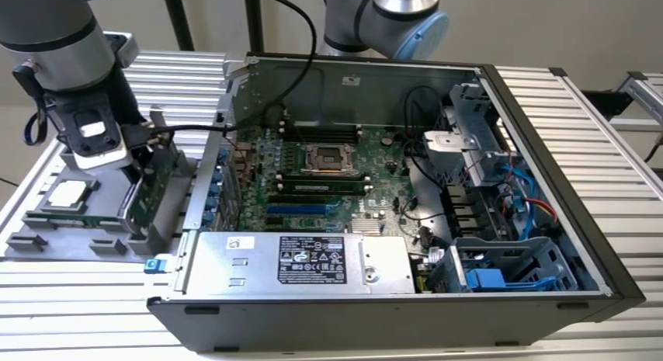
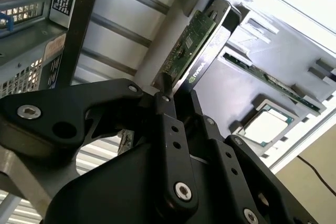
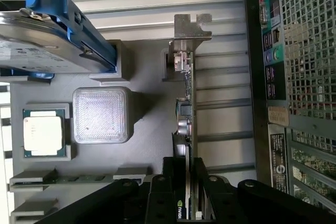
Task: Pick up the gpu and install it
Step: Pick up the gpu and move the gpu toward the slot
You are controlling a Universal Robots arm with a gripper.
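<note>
- Closed narrow on the gpu point(image 3: 187, 109): gripper point(image 3: 187, 169) at the card's near end, black fingers point(image 3: 173, 190) against either face, no gap visible in the first wrist view.
- Standing on edge in a slot of the grey parts tray point(image 1: 42, 241), with the silver bracket point(image 3: 192, 27) at the end away from the grip; not yet in the computer case point(image 1: 564, 182).
- On the card's black shroud point(image 2: 207, 56), a white logo, seen in the second wrist view and left unread.
- On the power supply point(image 1: 223, 260), a large black label point(image 1: 310, 260) thick with small print and symbols, too fine to make out.
- Down the case's rear panel in the first wrist view, coloured ports point(image 3: 272, 19) and a black printed strip below them.
- Also in the tray: processor chip point(image 3: 44, 132), RAM stick point(image 2: 273, 83), hard drive point(image 3: 52, 40) with blue rails, raised square block point(image 3: 101, 115).
- Inside the open case, lying on its side: green motherboard point(image 1: 310, 202), bare metal socket point(image 1: 329, 157) near its middle, blue and black cables toward the exterior view's right.
- Underneath everything, a table point(image 1: 580, 97) of ribbed aluminium slats; tray just beside the case, at the exterior view's left.
- Beyond the table, a pale plain wall point(image 1: 580, 27) and black upright posts point(image 1: 178, 19).
</note>
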